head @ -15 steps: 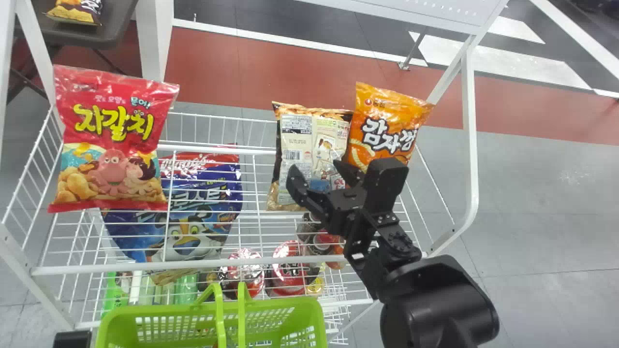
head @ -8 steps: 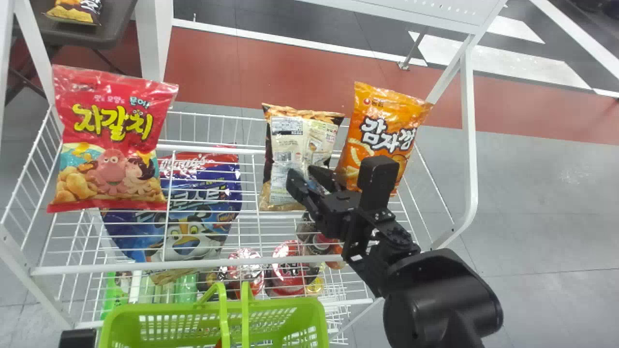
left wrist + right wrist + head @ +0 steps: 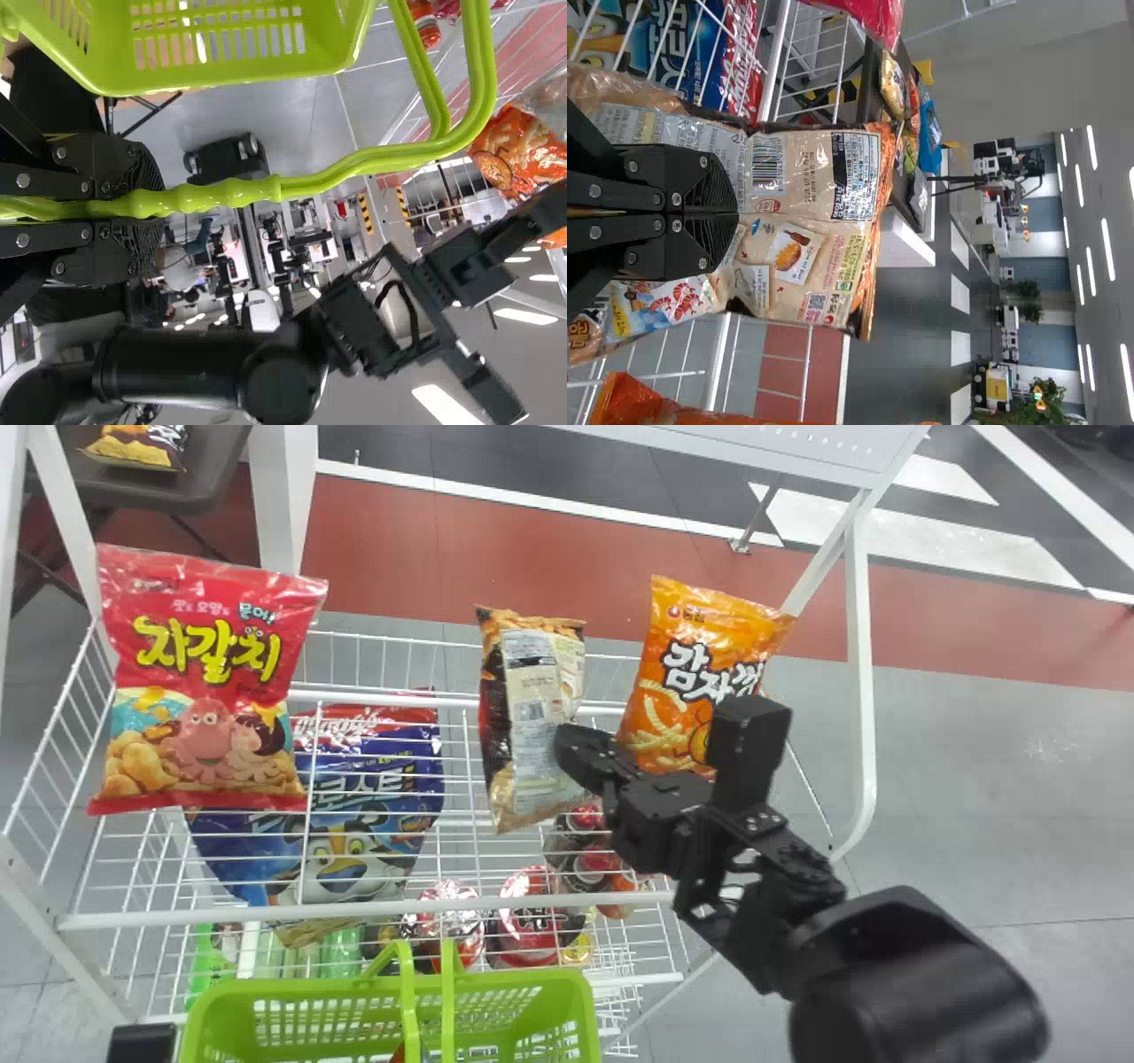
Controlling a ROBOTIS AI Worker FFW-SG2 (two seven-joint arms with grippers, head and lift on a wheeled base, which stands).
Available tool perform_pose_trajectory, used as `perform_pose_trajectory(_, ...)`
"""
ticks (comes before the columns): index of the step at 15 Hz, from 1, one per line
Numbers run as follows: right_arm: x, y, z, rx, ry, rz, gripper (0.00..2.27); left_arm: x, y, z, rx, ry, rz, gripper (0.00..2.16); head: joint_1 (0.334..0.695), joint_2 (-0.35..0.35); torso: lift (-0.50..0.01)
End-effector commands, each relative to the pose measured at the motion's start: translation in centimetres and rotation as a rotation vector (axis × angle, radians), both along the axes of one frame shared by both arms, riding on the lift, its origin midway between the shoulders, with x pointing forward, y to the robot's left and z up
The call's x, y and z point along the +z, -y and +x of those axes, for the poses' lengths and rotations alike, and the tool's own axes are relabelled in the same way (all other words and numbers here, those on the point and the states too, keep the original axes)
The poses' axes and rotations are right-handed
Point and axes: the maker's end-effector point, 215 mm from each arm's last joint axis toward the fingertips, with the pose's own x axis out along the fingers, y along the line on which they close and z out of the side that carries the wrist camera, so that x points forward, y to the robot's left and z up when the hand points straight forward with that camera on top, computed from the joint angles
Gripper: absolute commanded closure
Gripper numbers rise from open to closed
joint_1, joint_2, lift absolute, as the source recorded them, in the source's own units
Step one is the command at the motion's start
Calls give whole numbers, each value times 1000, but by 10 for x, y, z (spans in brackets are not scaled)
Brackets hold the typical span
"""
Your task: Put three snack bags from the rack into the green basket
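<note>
Snack bag (image 3: pixel 530 717), long axis roughly upright, is pinched in the right gripper (image 3: pixel 737 212); green basket (image 3: pixel 523 981), handles (image 3: pixel 337 175) clenched by the left gripper (image 3: pixel 162 205), lies leftward, nearer the robot.

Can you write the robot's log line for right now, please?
Right gripper: holding beige snack bag | left gripper: holding green basket handle | on rack: red bag, orange bag

White wire rack (image 3: pixel 266 914), left to centre | red snack bag (image 3: pixel 204 731), left | orange snack bag (image 3: pixel 663 691), right of centre | blue bag (image 3: pixel 341 859), lower left, beneath wires
</note>
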Motion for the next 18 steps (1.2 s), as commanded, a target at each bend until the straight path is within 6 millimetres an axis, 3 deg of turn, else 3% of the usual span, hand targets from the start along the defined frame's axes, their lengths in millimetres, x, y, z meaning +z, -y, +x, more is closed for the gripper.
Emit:
perform_pose_trajectory(1,12,16,-29,14,-81,37,2020,0,0,2,0,4,3,2071,695,-350,0)
perform_pose_trajectory(5,18,28,-96,74,-265,22,2047,-1,-2,4,1,3,6,2071,695,-350,0)
perform_pose_trajectory(8,3,39,-152,82,-440,-55,2047,0,-2,3,3,4,3,2074,695,-350,0)
perform_pose_trajectory(9,-13,40,-182,90,-545,-73,2047,0,-1,3,4,3,2,2074,695,-350,0)
perform_pose_trajectory(12,-23,15,-213,165,-630,-11,2047,1,1,2,12,0,-5,2071,695,-350,0)
perform_pose_trajectory(18,-81,-53,-276,316,-854,136,2047,-2,1,3,18,-2,-7,2071,695,-350,0)
